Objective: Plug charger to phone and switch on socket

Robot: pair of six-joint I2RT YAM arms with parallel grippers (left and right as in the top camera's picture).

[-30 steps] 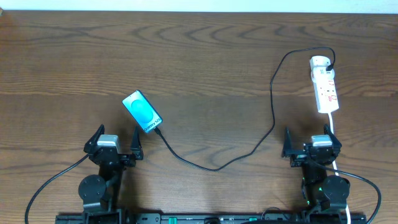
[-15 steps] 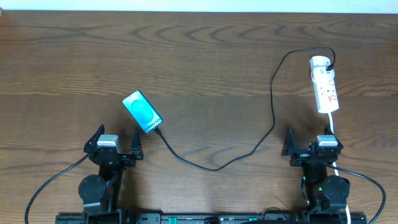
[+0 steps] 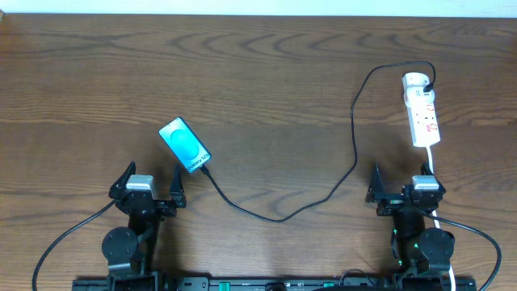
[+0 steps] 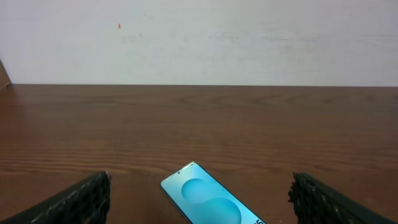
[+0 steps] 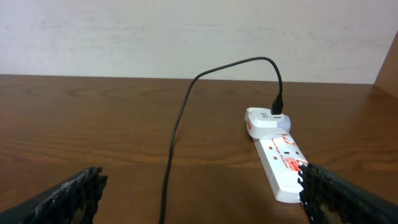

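Observation:
The phone [image 3: 185,145] with its cyan screen lies tilted on the wooden table, just ahead of my left gripper [image 3: 151,183]; it also shows in the left wrist view [image 4: 210,202]. The thin black charger cable [image 3: 283,217] runs from the phone's lower end across the table up to a white adapter on the far end of the socket [image 3: 422,109]. The socket also shows in the right wrist view [image 5: 278,163], with the cable [image 5: 176,134] beside it. My left gripper [image 4: 199,211] is open and empty. My right gripper [image 3: 404,187] [image 5: 202,205] is open and empty, just short of the socket.
The socket's white cord [image 3: 435,182] runs down past my right arm. Thick black robot cables [image 3: 60,241] loop near both bases. A pale wall [image 4: 199,37] stands beyond the table's far edge.
My right gripper is holding still. The left arm, phone, cable and socket have not moved.

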